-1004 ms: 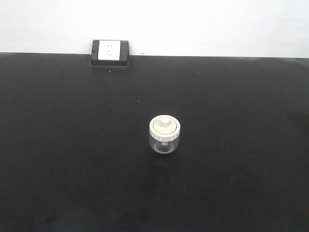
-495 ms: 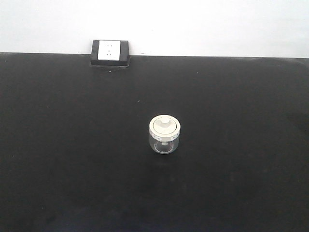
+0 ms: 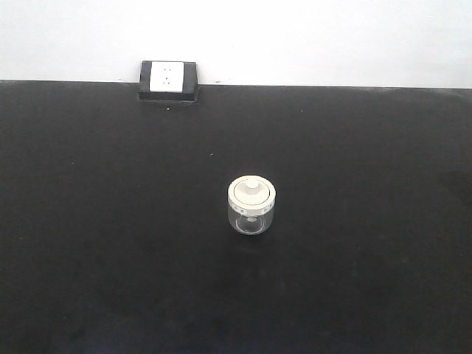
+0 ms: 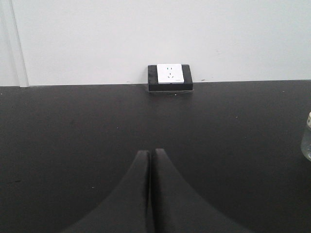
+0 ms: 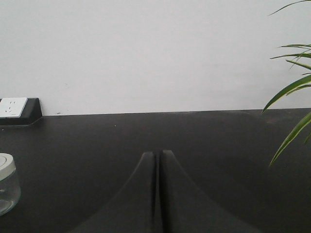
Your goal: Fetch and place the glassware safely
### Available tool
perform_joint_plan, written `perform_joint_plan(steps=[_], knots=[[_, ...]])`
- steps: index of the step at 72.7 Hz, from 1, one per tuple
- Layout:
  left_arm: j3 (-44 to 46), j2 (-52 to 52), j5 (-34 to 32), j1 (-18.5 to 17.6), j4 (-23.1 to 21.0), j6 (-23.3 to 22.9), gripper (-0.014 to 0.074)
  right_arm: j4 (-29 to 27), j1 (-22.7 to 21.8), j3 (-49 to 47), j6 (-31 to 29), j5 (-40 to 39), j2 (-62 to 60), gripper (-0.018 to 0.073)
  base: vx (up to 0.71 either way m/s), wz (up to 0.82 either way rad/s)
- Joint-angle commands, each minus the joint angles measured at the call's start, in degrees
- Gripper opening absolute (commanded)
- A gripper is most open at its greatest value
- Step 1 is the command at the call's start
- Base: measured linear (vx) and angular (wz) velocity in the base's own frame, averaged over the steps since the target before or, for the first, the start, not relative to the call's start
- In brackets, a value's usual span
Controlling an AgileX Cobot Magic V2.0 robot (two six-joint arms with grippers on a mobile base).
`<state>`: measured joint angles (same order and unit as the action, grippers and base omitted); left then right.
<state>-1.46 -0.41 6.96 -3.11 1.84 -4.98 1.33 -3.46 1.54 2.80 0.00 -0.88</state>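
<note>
The jar (image 3: 251, 206) stands alone mid-table (image 3: 110, 258), socket box (image 3: 169, 80) at eleven o'clock. Left pincer (image 4: 149, 158) and right pincer (image 5: 159, 158) sit pressed closed, empty; approaching unopened could topple the glass.

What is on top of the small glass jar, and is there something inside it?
A round cream-white lid with a raised centre knob closes the glass jar. Through the clear wall the jar looks empty, though glare and the lid hide part of the inside.
</note>
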Motion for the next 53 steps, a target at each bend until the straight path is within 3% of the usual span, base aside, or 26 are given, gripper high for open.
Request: perform_joint_plan(steps=[1,53], knots=[[-1.75,-0.99,-4.49,0.24,-0.41,-0.25,-0.0007,0.40,-0.22,1.16,-0.56,-4.60,-0.35,-0.0008,0.00,0.00],[-1.75,-0.99,-4.49,0.24,-0.41,-0.25,-0.0007,0.40,-0.22,1.16,-0.56,-4.60,-0.35,-0.0008,0.00,0.00]])
